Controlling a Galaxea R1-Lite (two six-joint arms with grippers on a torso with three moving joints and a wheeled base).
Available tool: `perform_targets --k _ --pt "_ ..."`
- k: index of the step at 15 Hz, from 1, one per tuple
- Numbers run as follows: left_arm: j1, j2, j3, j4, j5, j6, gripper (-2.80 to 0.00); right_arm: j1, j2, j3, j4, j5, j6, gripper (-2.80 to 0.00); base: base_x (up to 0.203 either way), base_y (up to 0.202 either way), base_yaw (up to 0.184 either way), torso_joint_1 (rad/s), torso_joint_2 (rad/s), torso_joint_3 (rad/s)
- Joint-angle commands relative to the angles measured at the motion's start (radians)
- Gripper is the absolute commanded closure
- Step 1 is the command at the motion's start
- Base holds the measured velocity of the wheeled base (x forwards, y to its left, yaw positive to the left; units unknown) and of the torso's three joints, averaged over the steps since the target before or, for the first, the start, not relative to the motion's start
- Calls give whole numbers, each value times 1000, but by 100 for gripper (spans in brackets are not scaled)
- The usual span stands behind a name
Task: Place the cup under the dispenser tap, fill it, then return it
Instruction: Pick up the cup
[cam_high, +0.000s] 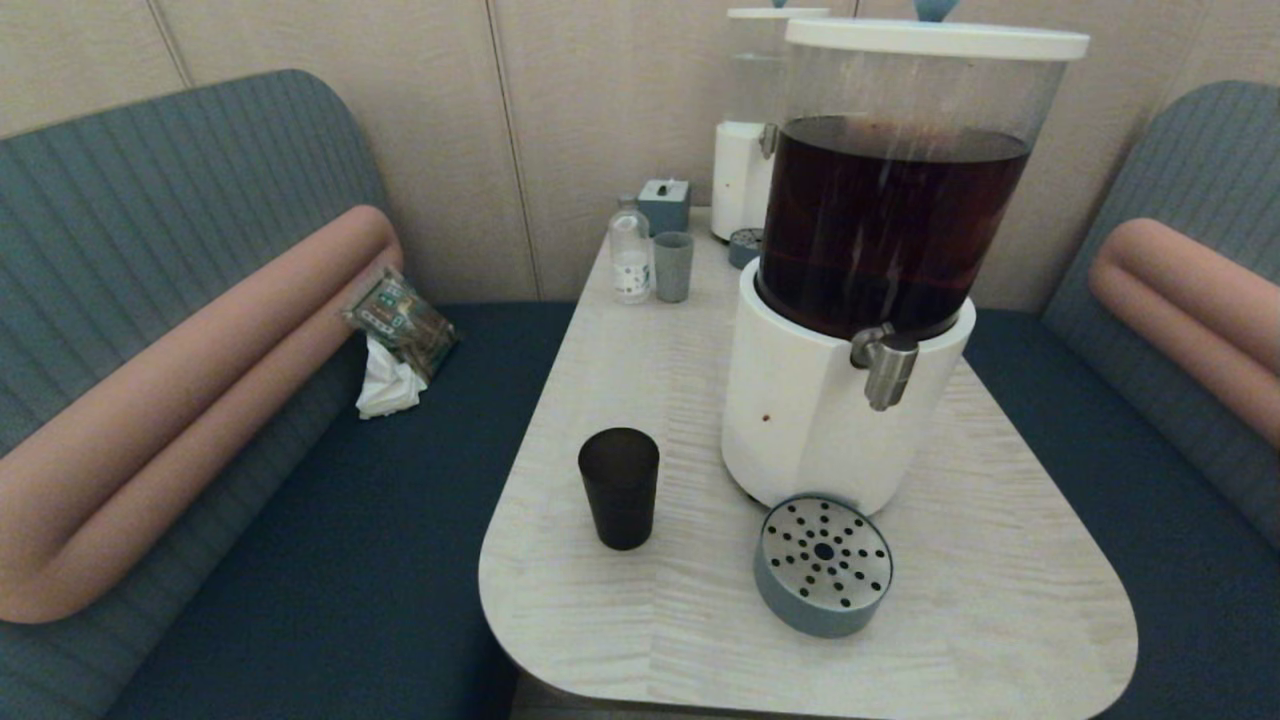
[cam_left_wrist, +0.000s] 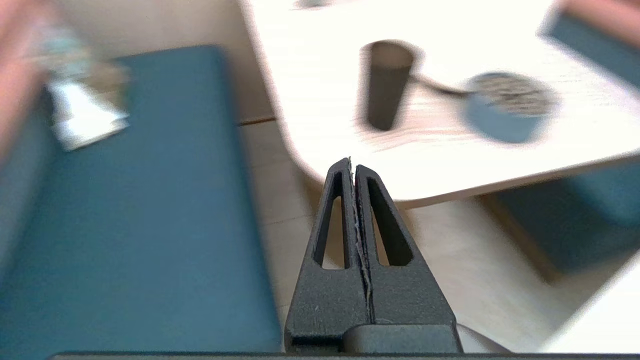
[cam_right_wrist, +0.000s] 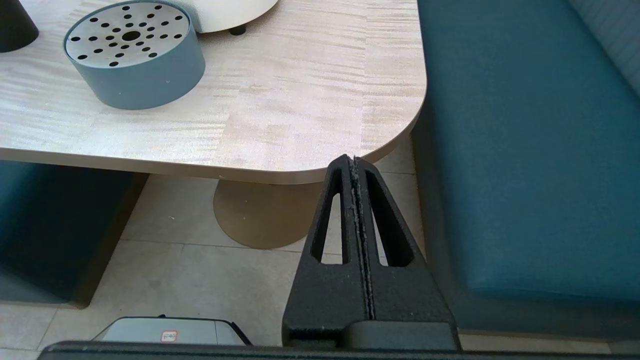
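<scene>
Head view: neither arm appears; each wrist view alone shows its gripper. Left gripper (cam_left_wrist: 354, 167) and right gripper (cam_right_wrist: 353, 162) both hang off the table's (cam_high: 1000, 600) near edge above the floor, fingers pressed closed, holding nothing. One dark cup (cam_high: 619, 488) stands upright at 9 o'clock from the nearer drip tray (cam_high: 823, 565), apart from it. The dispenser tap (cam_high: 885, 366) projects above the tray; two dispensers stand on the table.

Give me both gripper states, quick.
Left gripper: closed, empty, off the table, short of the cup.
Right gripper: closed, empty, beyond the table edge.
</scene>
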Motion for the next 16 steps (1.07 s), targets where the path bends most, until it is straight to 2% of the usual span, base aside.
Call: perform_targets --k 1,4,6,8,10,16 --pt "-43 212 -24 -110 -66 -13 0 1 1 0 1 0 1 0 0 0 0 0 0 0" --pt "-83 410 -18 -357 -232 -107 0 0 1 0 1 0 0 0 0 0 0 0 0 0" --pt "-90 531 29 -548 -294 -140 0 1 1 0 1 0 1 0 0 0 0 0 0 0" --pt "-92 667 89 -748 -318 -149 0 0 1 0 1 0 0 0 0 0 0 0 0 0" --pt "-92 835 160 -1002 -334 -153 0 0 1 0 1 0 0 0 0 0 0 0 0 0" --pt "-57 1227 304 -1636 -349 -153 0 0 1 0 1 0 1 0 0 0 0 0 0 0"
